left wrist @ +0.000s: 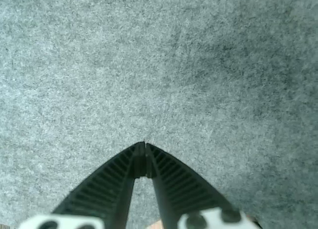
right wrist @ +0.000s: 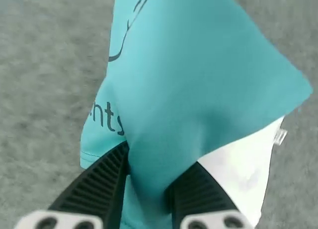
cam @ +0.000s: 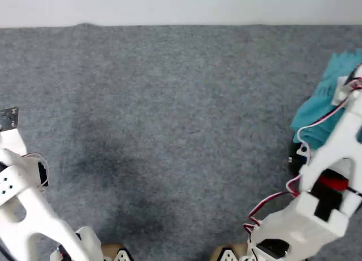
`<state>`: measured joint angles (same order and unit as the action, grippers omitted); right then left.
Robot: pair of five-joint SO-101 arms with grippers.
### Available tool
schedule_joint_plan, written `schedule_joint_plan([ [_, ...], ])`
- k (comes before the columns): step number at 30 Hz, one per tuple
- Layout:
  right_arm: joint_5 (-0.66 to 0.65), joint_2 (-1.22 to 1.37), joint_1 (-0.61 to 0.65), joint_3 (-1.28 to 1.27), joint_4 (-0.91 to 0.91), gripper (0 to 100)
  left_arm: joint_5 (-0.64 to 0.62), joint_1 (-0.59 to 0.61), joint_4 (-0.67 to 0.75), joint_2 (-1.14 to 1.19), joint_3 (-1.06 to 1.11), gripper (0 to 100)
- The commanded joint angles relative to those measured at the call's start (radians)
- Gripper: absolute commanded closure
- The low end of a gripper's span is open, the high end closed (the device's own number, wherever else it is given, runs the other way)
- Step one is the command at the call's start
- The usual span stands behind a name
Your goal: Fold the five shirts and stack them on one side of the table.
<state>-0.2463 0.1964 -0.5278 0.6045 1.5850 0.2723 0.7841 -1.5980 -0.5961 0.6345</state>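
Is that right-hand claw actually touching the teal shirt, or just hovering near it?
Touching. In the right wrist view, the right gripper is closed on a fold of the teal shirt, with the fabric pinched between its black fingers.

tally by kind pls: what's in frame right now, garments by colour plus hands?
teal shirt: 1
white garment: 1
red garment: 1
black garment: 1
hands: 2, left hand and right hand
total: 6
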Motion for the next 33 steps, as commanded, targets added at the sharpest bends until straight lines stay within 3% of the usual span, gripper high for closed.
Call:
schedule_joint_plan([
  [1,-0.009,0.015,-0.076,0.026,-0.047,98.9,-0.008,-0.002,-0.012,-0.026,-0.03,99],
  [9,-0.158,0.111,-0.148,0.026,-0.104,98.7,-0.008,-0.002,-0.012,-0.023,-0.03,99],
  [12,-0.221,0.137,-0.168,0.026,-0.104,94.2,-0.008,-0.002,-0.012,-0.023,-0.03,99],
  [18,-0.14,0.062,-0.179,0.026,-0.102,71.4,-0.005,-0.002,-0.006,-0.028,0.012,99],
  [21,-0.074,0.008,-0.162,0.026,-0.102,67.9,-0.005,-0.002,-0.006,-0.029,0.004,99],
  [27,-0.066,-0.038,-0.084,0.026,0.007,74.4,-0.006,-0.002,-0.006,-0.029,0.004,99],
  [33,-0.069,0.015,-0.001,0.02,0.07,99.7,-0.006,-0.002,-0.009,-0.029,0.004,99],
])
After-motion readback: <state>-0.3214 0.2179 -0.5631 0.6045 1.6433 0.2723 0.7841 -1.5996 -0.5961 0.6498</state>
